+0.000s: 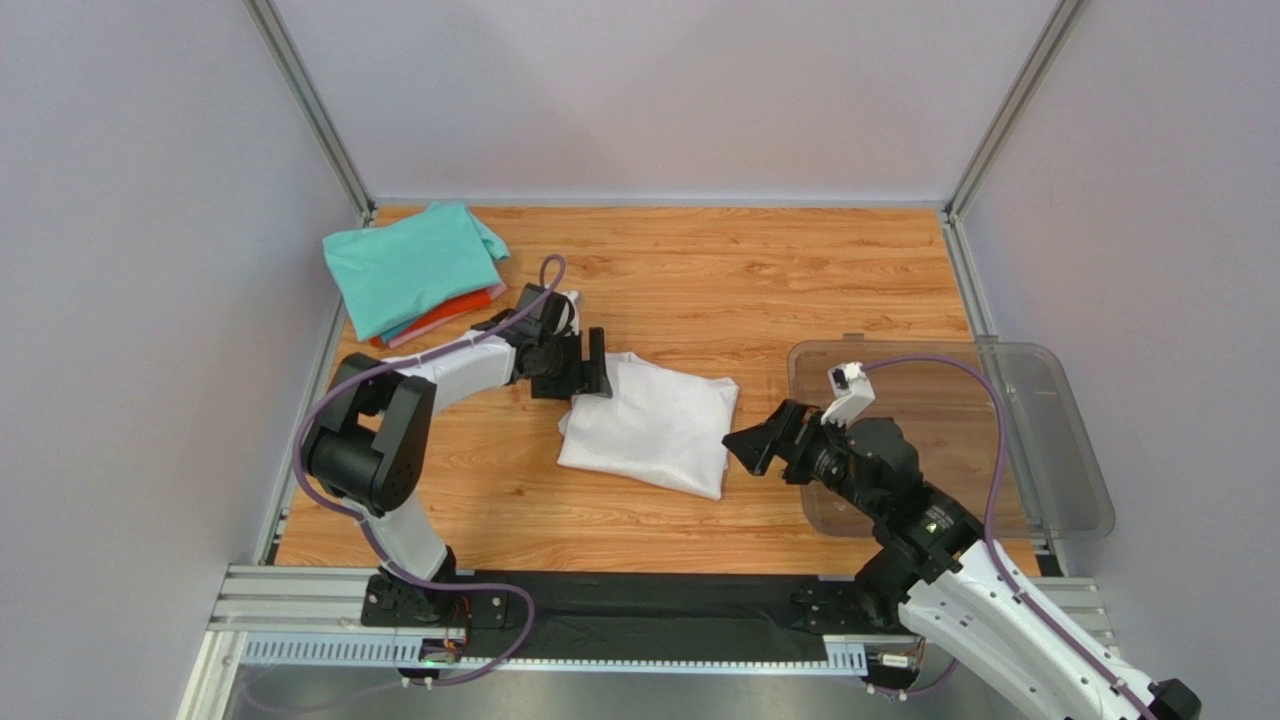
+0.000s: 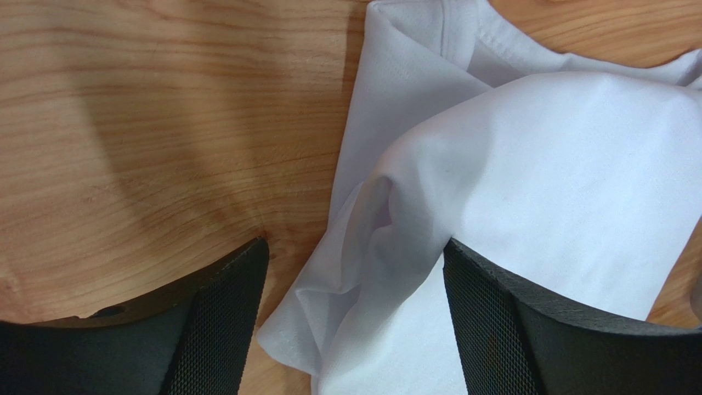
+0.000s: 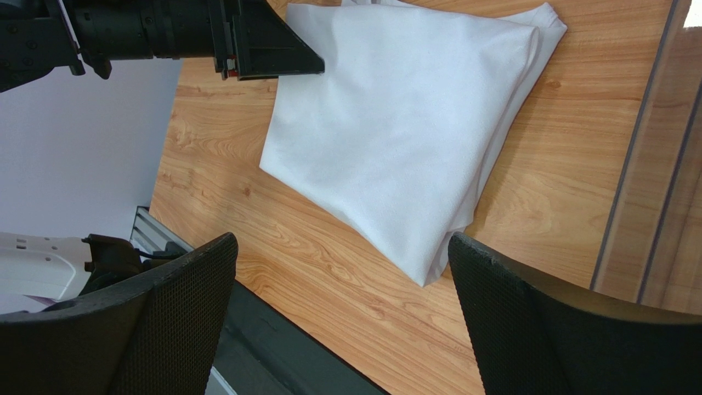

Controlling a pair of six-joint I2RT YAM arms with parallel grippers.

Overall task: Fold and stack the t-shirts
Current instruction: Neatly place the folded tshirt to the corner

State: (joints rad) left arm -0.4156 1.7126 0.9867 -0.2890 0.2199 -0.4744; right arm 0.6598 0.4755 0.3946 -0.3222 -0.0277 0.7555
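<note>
Closest to the bases, the right gripper (image 1: 751,444) hangs just off the right edge of the white t-shirt (image 1: 657,425), fingers spread wide with nothing between them. Right behind that arm sits the clear plastic bin (image 1: 1052,435), on the right side of the wooden table (image 1: 721,285). The white t-shirt lies folded into a rough rectangle about mid-table. The left gripper (image 1: 597,365) is at the shirt's far left corner. Its fingers stand apart, straddling a crumpled bit of the hem but not pinching it, as far as the wrist view shows. Way back in the far left corner there's the stack: a teal t-shirt (image 1: 409,267) on top, with an orange-red t-shirt (image 1: 460,308) peeking out underneath.
</note>
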